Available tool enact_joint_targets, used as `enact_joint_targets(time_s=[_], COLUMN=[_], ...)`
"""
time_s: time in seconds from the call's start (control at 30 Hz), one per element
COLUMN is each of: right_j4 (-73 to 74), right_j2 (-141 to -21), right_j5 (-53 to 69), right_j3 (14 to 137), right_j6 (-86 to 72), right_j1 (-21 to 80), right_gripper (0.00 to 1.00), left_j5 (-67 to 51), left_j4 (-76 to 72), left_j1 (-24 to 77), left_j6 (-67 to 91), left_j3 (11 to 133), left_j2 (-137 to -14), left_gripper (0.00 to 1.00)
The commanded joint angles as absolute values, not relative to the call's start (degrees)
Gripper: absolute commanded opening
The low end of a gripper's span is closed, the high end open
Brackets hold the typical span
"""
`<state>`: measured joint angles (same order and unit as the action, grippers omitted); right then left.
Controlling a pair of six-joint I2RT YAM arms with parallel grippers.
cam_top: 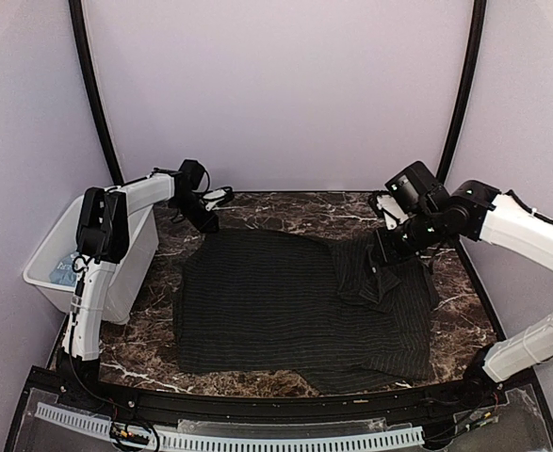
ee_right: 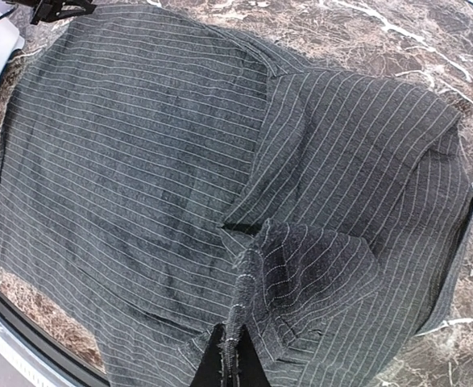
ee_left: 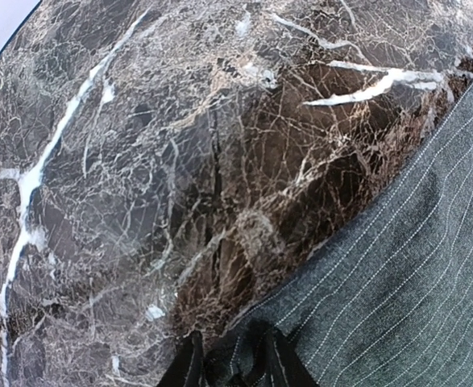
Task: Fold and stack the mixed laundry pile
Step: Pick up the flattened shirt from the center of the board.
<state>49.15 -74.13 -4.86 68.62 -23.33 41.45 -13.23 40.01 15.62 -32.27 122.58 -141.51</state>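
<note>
The left gripper (cam_top: 207, 221) sat at the 10 o'clock corner of the black pinstriped shirt (cam_top: 257, 301), jaws apparently clamped on a bunched bit of its edge. That arm stretched far forward, wrist dipped to the marble table (cam_top: 285, 209), and the cloth spread away toward 4 o'clock. The shirt lay flat, long axis from 9 to 3 o'clock, and the right gripper (ee_right: 230, 367), reaching in from 3 o'clock, was pinched tight on a raised fold at its 2 o'clock side, probably to carry it toward 9 o'clock
</note>
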Motion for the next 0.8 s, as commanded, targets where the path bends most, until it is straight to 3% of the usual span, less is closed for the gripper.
enact_joint_targets(time_s=[0.0,0.13,0.33,0.5,0.77], right_j4=[49.81,50.29,51.28,53.46,58.29], right_j2=[-72.13,-71.8,-71.88,-71.34,-69.86], right_j5=[-6.4,-6.65,-7.86,-10.17,-11.8], right_j3=[70.28,70.89,73.34,78.43,85.92], right_j6=[-22.63,-22.58,-21.96,-20.54,-18.8], right_j1=[40.89,40.87,40.76,40.78,40.78], right_gripper=[0.0,0.0,0.0,0.0,0.0], left_j5=[-14.84,-14.23,-15.29,-16.18,-15.24], left_j4=[41.52,41.64,41.23,40.06,32.82], left_j1=[15.29,15.29,15.29,15.53,16.71], left_j6=[-34.67,-35.42,-35.08,-34.29,-34.31], left_j3=[121.08,120.5,121.46,121.19,109.76], left_j2=[-139.08,-139.28,-138.86,-135.17,-125.56], left_gripper=[0.27,0.3,0.11,0.06,0.0])
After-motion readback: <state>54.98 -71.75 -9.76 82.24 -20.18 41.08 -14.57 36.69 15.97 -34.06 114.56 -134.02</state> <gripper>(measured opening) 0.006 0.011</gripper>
